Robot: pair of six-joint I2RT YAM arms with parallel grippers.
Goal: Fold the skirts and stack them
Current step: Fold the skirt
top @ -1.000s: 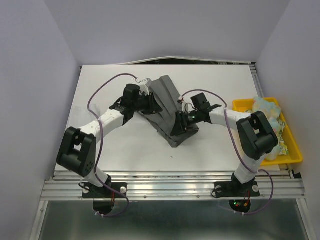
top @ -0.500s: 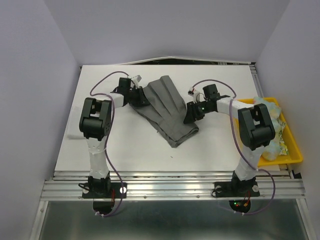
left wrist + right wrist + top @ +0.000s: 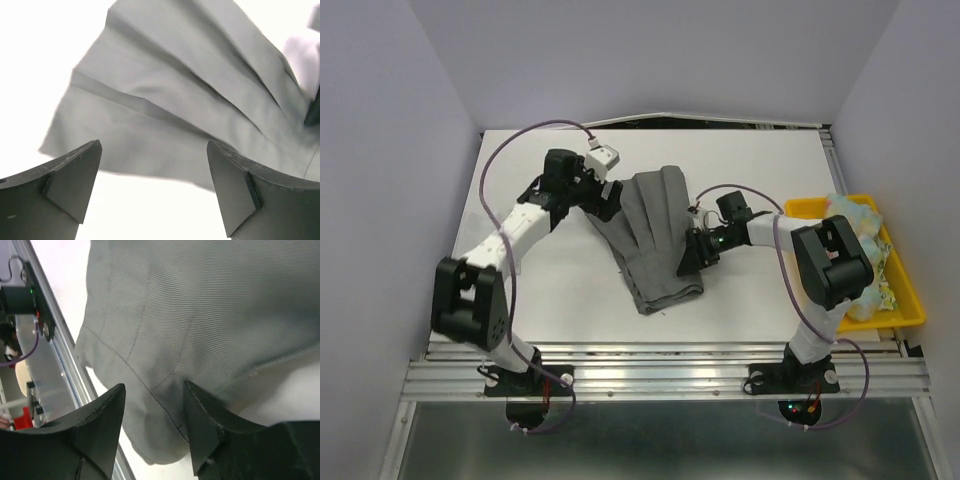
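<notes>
Skirt (image 3: 655,240) mid-table (image 3: 555,295); left gripper (image 3: 607,203) at its left edge, right gripper (image 3: 688,256) at its right; tray (image 3: 800,207) far right

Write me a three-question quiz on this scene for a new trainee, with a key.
1. True or false: the left gripper is shut on the grey skirt.
2. The yellow tray sits: A. on the robot's left B. on the robot's right C. between the arms
3. Which gripper is at the skirt's nearer half?
Key: 1 false, its jaws stand wide apart; 2 B; 3 the right gripper.
</notes>
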